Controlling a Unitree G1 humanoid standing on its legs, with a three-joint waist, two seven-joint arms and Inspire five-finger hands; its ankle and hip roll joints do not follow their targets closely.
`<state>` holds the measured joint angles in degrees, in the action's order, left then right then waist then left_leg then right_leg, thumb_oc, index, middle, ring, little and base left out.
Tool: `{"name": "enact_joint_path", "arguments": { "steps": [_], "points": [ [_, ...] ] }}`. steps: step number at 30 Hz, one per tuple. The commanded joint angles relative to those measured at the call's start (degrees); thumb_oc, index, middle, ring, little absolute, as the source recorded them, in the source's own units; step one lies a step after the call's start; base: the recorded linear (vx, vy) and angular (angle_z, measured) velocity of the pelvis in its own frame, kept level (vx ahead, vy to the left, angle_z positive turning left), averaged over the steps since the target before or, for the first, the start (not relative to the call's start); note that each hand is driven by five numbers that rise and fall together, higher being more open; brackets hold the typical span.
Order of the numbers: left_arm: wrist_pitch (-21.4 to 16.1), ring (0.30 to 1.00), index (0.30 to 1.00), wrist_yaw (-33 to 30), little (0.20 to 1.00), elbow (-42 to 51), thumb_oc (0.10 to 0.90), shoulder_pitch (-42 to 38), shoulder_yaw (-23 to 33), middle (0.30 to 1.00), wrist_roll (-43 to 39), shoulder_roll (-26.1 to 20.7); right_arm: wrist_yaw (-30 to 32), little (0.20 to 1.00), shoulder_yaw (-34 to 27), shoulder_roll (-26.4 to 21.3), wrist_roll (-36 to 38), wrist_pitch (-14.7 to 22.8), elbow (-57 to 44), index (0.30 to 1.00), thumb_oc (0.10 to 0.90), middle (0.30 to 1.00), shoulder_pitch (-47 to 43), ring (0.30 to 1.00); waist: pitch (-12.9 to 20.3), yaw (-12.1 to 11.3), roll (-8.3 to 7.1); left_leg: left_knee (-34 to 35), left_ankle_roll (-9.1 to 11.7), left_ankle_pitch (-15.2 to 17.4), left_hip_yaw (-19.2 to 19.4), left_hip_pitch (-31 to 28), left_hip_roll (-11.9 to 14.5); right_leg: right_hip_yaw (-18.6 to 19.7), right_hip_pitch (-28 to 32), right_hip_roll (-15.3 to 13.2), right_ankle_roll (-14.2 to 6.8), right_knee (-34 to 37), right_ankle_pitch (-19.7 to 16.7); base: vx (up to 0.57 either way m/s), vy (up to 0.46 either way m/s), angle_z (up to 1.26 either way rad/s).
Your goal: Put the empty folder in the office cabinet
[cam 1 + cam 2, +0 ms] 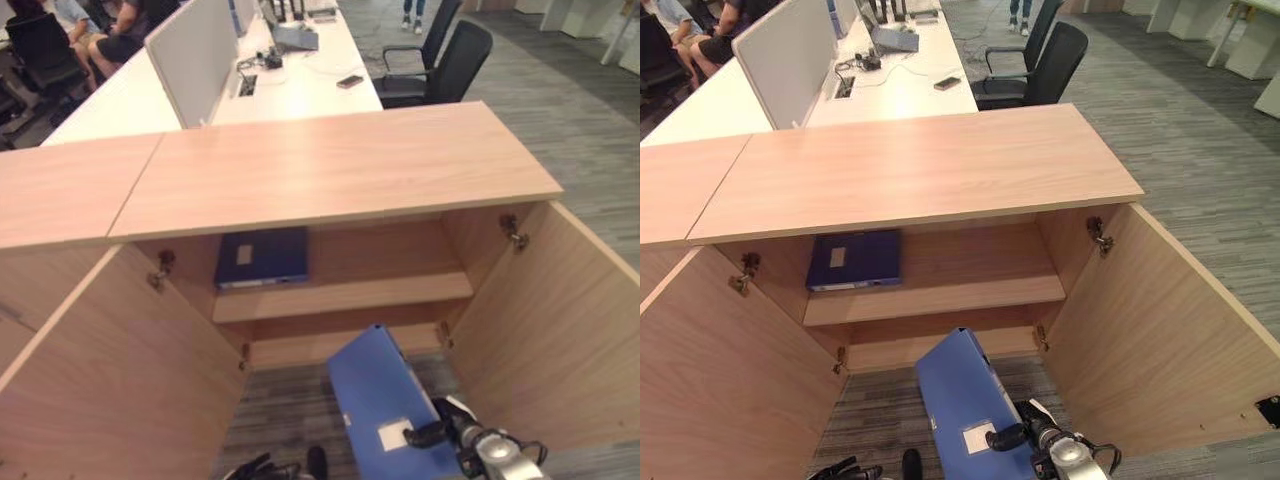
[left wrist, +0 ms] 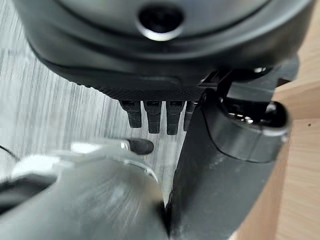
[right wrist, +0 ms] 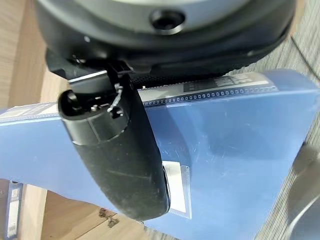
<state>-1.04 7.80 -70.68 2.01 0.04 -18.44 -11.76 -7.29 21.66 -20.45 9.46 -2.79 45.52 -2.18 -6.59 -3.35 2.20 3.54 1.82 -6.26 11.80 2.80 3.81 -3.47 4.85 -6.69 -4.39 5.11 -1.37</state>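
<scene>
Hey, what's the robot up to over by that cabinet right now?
The robot's right hand grips a blue folder in front of the open wooden cabinet, both doors swung wide. The folder is not yet inside. A darker blue folder already lies on the upper shelf. The left hand hangs low, holding nothing.

white desk (image 1: 300,90), black chair (image 1: 440,65), seated people (image 1: 95,30)
</scene>
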Motion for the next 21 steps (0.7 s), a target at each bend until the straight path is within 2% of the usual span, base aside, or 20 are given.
{"name": "enact_joint_path", "arguments": {
  "steps": [1,4,7,8,9,10,11,12,13,14,15,16,17,18,19,21],
  "points": [
    [2.1,0.9,0.9,-4.2,0.9,-10.6,0.8,3.5,0.2,0.9,11.0,-2.5,-1.2,0.3,-0.7,2.0,4.8,3.6,-3.8,0.3,0.4,0.3,-2.9,0.3,3.3,-1.0,-1.91,1.5,1.6,-4.1,-1.3,9.8,-0.9,-0.7,7.6,-1.0,-2.3,-4.1,11.9,0.27,0.239,-0.1],
    [2.9,0.9,0.9,-5.8,0.9,-12.8,0.8,4.9,1.9,0.9,14.5,-2.8,-2.2,0.3,-0.1,2.6,7.9,3.7,-6.8,0.3,0.4,0.3,-4.3,0.3,3.2,-2.3,-2.9,0.5,-0.2,-1.8,0.1,10.4,-2.7,-0.6,4.3,-4.3,-4.3,-7.9,10.4,0.2,0.229,-0.24],
    [3.0,0.9,0.9,-5.3,0.9,-12.9,0.8,5.5,1.2,0.9,16.4,-2.9,-3.5,0.3,0.9,2.0,12.7,4.6,-13.4,0.3,0.4,0.3,-7.2,0.3,2.0,-3.1,-2.81,-0.9,-2.3,1.1,0.8,10.1,-4.2,-1.0,-2.1,-7.1,-5.3,-18.2,6.2,0.11,0.207,-0.23],
    [3.0,0.9,0.9,-5.3,0.9,-12.9,0.8,5.5,1.2,0.9,16.4,-2.9,-3.5,0.3,0.9,2.0,12.7,4.6,-13.4,0.3,0.4,0.3,-7.2,0.3,2.0,-3.2,-2.81,-0.9,-2.3,1.1,0.8,10.1,-4.2,-1.0,-2.1,-7.1,-5.3,-18.2,6.2,0.04,0.248,-0.19],
    [3.3,0.9,0.9,-5.1,0.9,-12.6,0.8,5.6,0.7,0.9,17.1,-3.4,-4.3,0.3,1.4,1.4,16.2,5.1,-18.3,0.3,0.4,0.3,-9.3,0.3,-0.6,-3.3,-2.52,-1.9,-4.2,3.0,1.0,8.7,-5.5,-1.9,-7.0,-9.1,-4.0,-28.2,1.8,0.01,0.166,-0.17],
    [3.3,0.9,0.9,-5.1,0.9,-12.6,0.8,5.6,0.7,0.9,17.1,-3.4,-4.3,0.3,1.4,1.4,16.2,5.1,-18.3,0.3,0.4,0.3,-9.3,0.3,-0.6,-3.3,-2.55,-1.9,-4.2,3.0,1.0,8.7,-5.6,-1.9,-7.1,-9.1,-4.0,-28.2,1.8,0.01,0.25,-0.25],
    [3.3,0.9,0.9,-5.1,0.9,-12.3,0.8,5.5,0.5,0.9,17.3,-3.7,-4.3,0.3,1.4,1.5,18.0,5.5,-20.1,0.3,0.4,0.3,-10.1,0.3,-2.0,-3.1,-2.24,-2.2,-5.1,3.6,1.1,7.8,-6.0,-2.3,-9.2,-9.7,-3.0,-33.3,0.2,-0.01,0.085,-0.15],
    [3.3,0.9,0.9,-5.1,0.9,-12.3,0.8,5.5,0.5,0.9,17.3,-3.7,-4.3,0.3,1.4,1.5,18.0,5.5,-20.1,0.3,0.4,0.3,-10.1,0.3,-2.0,-3.2,-2.27,-2.2,-5.1,3.6,1.1,7.8,-6.1,-2.3,-9.3,-9.8,-3.0,-33.4,0.2,0.02,0.209,-0.18],
    [3.3,0.9,0.9,-5.2,0.9,-11.0,0.8,4.5,-0.8,0.9,16.9,-4.5,-3.7,0.3,1.4,2.1,22.3,6.8,-23.8,0.3,0.4,0.3,-12.2,0.3,-5.4,-3.3,-2.73,-2.2,-5.9,5.7,1.0,5.7,-7.3,-4.1,-14.5,-11.7,-2.2,-42.6,2.3,-0.02,0.153,-0.23],
    [3.1,0.9,0.9,-5.5,0.9,-10.2,0.8,3.8,-1.4,0.9,16.2,-4.7,-3.1,0.3,1.4,2.4,24.3,7.7,-25.3,0.3,0.4,0.3,-13.5,0.3,-7.0,-3.5,-2.54,-2.5,-5.9,6.1,1.0,5.4,-7.1,-5.2,-17.4,-11.9,-1.9,-44.3,2.6,-0.15,0.141,-0.19],
    [2.9,0.9,0.9,-6.5,0.9,-9.0,0.8,1.4,-2.6,0.9,14.8,-4.9,-2.3,0.3,0.7,2.1,28.9,8.7,-28.6,0.3,0.4,0.3,-16.5,0.3,-11.3,-3.1,-1.89,-5.2,-5.7,6.6,0.7,6.6,-6.1,-6.5,-23.0,-10.0,-0.5,-44.1,5.7,-0.22,-0.035,-0.07],
    [2.7,0.9,0.9,-7.1,0.9,-8.3,0.8,0.2,-3.4,0.9,14.2,-4.8,-1.9,0.3,0.0,1.8,30.9,9.5,-30.4,0.3,0.4,0.3,-18.0,0.3,-13.4,-2.8,-1.76,-7.2,-5.4,7.0,0.3,7.8,-5.7,-7.1,-24.4,-9.1,-0.2,-41.1,6.8,-0.21,-0.114,0.09],
    [2.5,0.9,0.9,-7.4,0.9,-7.6,0.8,-0.5,-4.1,0.9,13.6,-4.6,-1.4,0.3,-0.7,1.5,32.8,10.5,-31.6,0.3,0.4,0.3,-19.2,0.3,-15.0,-2.5,-1.69,-9.0,-5.1,7.4,-0.1,9.1,-5.6,-7.5,-25.0,-8.3,-0.3,-37.4,6.7,-0.08,-0.104,0.27],
    [2.5,0.9,0.9,-7.4,0.9,-7.6,0.8,-0.6,-4.1,0.9,13.6,-4.5,-1.4,0.3,-0.7,1.4,32.8,10.5,-31.5,0.3,0.4,0.3,-19.2,0.3,-15.1,-2.5,-1.56,-9.2,-5.0,7.5,-0.2,9.2,-5.4,-7.7,-24.8,-8.2,-0.2,-37.2,6.7,-0.06,-0.135,0.41],
    [2.1,0.9,0.9,-8.4,0.9,-6.8,0.8,-2.6,-5.4,0.9,12.3,-4.1,-0.3,0.3,-2.5,1.0,36.6,12.4,-33.5,0.3,0.4,0.3,-21.6,0.3,-17.5,-1.4,-1.6,-11.2,-4.4,8.5,-1.6,11.7,-6.0,-7.0,-28.2,-6.2,-1.2,-28.7,3.7,-0.02,-0.135,0.51],
    [1.7,0.9,0.9,-9.1,0.9,-6.4,0.8,-4.2,-5.9,0.9,11.5,-4.0,0.7,0.3,-4.1,0.7,39.0,13.9,-34.4,0.3,0.4,0.3,-22.6,0.3,-18.8,-0.5,-1.8,-11.9,-3.8,8.7,-3.2,13.5,-6.3,-6.1,-29.8,-4.8,-2.2,-21.4,0.3,0.01,-0.16,0.28]
  ]
}}
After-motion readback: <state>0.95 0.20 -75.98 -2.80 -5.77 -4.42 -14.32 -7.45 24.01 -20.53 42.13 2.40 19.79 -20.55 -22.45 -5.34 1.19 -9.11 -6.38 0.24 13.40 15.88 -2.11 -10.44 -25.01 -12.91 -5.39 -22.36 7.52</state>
